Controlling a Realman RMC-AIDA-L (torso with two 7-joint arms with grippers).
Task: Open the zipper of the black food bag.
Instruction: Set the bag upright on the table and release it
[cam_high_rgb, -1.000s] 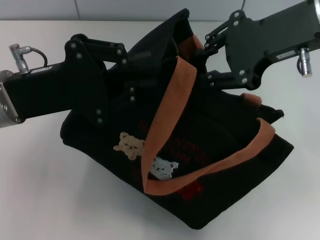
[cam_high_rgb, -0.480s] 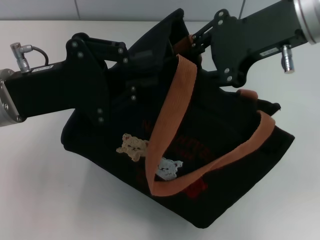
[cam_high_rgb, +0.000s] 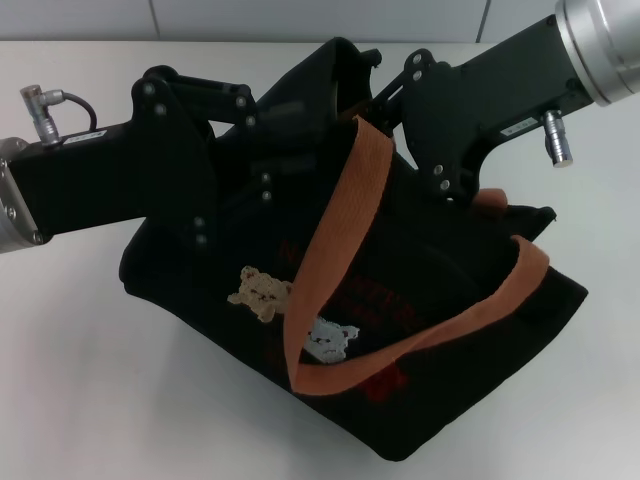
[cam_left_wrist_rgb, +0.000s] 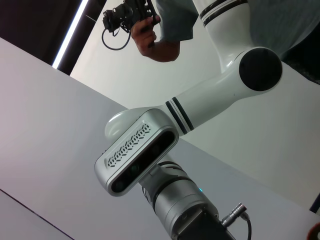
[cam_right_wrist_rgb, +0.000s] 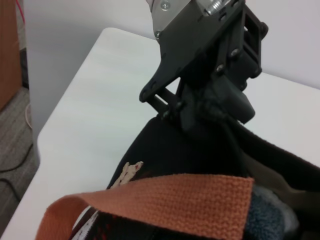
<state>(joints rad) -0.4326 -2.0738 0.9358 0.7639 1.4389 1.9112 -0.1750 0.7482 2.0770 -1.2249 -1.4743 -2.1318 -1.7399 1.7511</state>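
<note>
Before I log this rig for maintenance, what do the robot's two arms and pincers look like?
Both pincers, left and right, are matte black linkage plates dotted with silver screws. Each arm has a brushed silver wrist cuff and a protruding metal connector; the left one's carries a grey cable. The right housing bears a small white label.

Red lettering (cam_high_rgb: 372, 296) on the black food bag (cam_high_rgb: 230, 270) seems unreadable (folded).

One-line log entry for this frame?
left gripper: clamped on soft black fabric food bag top edge | right gripper: at bag opening, fingers hidden | surface: white table
</note>
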